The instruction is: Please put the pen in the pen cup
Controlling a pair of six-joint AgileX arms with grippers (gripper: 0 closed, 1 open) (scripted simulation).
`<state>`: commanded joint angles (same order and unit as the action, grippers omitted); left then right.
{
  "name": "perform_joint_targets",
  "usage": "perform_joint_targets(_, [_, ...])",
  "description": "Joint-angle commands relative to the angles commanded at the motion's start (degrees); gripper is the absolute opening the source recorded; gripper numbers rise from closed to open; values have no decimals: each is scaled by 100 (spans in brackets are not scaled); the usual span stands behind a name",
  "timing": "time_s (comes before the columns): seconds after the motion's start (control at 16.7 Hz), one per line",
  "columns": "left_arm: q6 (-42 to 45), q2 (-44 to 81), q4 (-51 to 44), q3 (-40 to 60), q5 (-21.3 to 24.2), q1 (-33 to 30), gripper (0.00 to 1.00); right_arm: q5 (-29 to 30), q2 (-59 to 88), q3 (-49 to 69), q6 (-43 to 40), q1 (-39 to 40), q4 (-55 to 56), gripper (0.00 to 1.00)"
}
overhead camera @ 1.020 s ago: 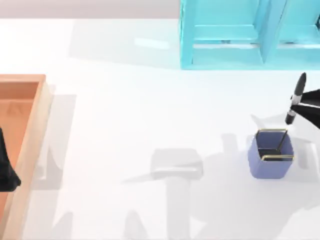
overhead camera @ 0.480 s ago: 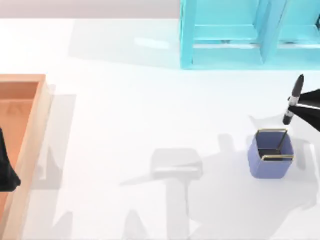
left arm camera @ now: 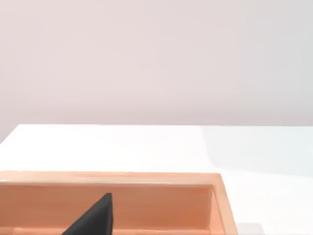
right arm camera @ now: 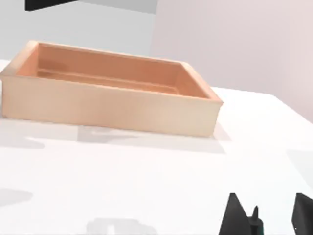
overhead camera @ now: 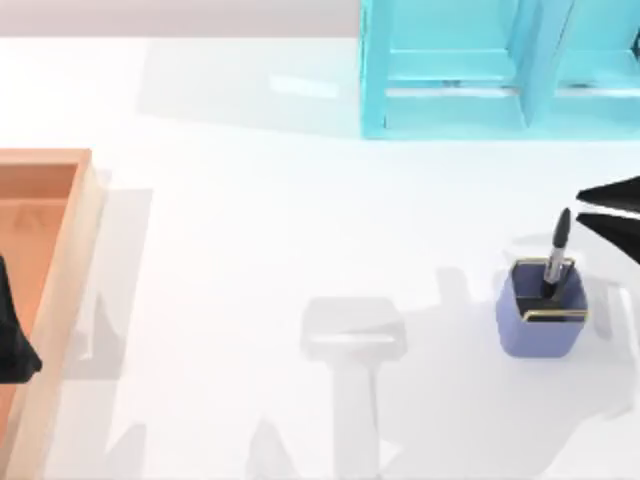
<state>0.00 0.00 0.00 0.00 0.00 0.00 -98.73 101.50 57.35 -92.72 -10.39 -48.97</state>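
Note:
The pen [overhead camera: 556, 252] stands tilted in the pen cup [overhead camera: 541, 318], its lower end inside and its black top sticking up above the gold rim. The cup is a small periwinkle square at the table's right. My right gripper [overhead camera: 586, 208] hangs open just behind and to the right of the cup, apart from the pen. In the right wrist view its two dark fingers [right arm camera: 235, 216] are spread with the pen's top [right arm camera: 255, 224] between them, untouched. My left gripper [overhead camera: 15, 345] is parked over the wooden tray at the left edge.
A wooden tray [overhead camera: 62, 270] lies along the left side, also seen as the wooden tray [right arm camera: 112, 105] in the right wrist view. A large turquoise shelf [overhead camera: 450, 75] stands at the back right. Bare white table lies between tray and cup.
The right gripper has let go of the pen and opened. The pen dropped from above and behind the cup down into it.

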Motion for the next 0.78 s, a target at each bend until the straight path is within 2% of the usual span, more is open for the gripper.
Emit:
perform_joint_targets(0.42, [0, 0, 0, 0, 0, 0, 100, 0, 0, 0, 0, 0, 0, 98])
perform_joint_targets(0.78, [0, 0, 0, 0, 0, 0, 100, 0, 0, 0, 0, 0, 0, 100])
